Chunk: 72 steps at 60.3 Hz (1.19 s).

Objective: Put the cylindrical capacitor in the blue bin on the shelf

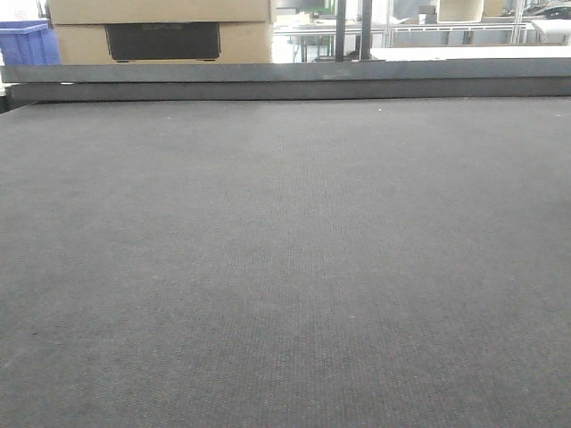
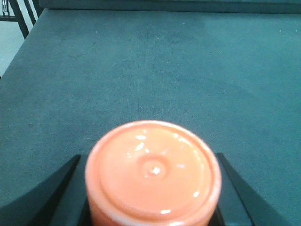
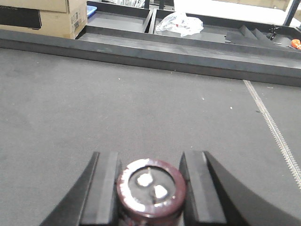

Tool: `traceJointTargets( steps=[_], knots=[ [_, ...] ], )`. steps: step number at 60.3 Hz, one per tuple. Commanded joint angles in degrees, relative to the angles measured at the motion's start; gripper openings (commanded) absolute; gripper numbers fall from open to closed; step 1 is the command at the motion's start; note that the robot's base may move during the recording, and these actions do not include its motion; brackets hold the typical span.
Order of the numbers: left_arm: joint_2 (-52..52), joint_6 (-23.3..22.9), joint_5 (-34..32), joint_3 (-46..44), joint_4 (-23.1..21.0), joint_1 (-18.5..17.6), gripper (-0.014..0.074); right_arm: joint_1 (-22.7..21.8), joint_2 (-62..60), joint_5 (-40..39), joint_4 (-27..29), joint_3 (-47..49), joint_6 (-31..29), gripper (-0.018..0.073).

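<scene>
Grey felt tabletop [image 1: 285, 267] fills all views; blue bin [image 1: 25, 43] sits far upper left. Left gripper [image 2: 151, 197] clamps orange cylinder [image 2: 153, 169], lower centre. Right gripper [image 3: 150, 186] clamps maroon capacitor [image 3: 151, 188], terminals toward camera, lower centre. Risk: the smooth round casing could slip from the grip in transit.

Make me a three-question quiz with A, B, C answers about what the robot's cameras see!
1. Where is the blue crate in the front view? A top left corner; B in the middle; C bottom right.
2. How many metal pins top the capacitor? A one; B two; C five.
3. What does the left gripper hold? A nothing; B a spoon; C an orange cylinder.
Answers: A, it peeks in beside the cardboard boxes; B, two pale pins show on its top; C, the gripper clamps the cylinder on both sides.
</scene>
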<state>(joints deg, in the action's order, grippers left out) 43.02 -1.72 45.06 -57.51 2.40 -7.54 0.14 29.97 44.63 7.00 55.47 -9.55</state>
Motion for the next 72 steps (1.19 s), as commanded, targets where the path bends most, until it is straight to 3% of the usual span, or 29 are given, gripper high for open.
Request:
traceJointTargets(
  steps=[1, 72],
  knots=[
    [-0.44, 0.08, -0.97, -0.50, -0.21, -0.46, -0.0111, 0.11, -0.28, -1.78, -0.56, 0.41, -0.56, -0.0162],
    [-0.44, 0.08, -0.97, -0.50, -0.21, -0.46, -0.0111, 0.11, -0.28, -1.78, -0.56, 0.41, -0.56, -0.0162]
  ],
)
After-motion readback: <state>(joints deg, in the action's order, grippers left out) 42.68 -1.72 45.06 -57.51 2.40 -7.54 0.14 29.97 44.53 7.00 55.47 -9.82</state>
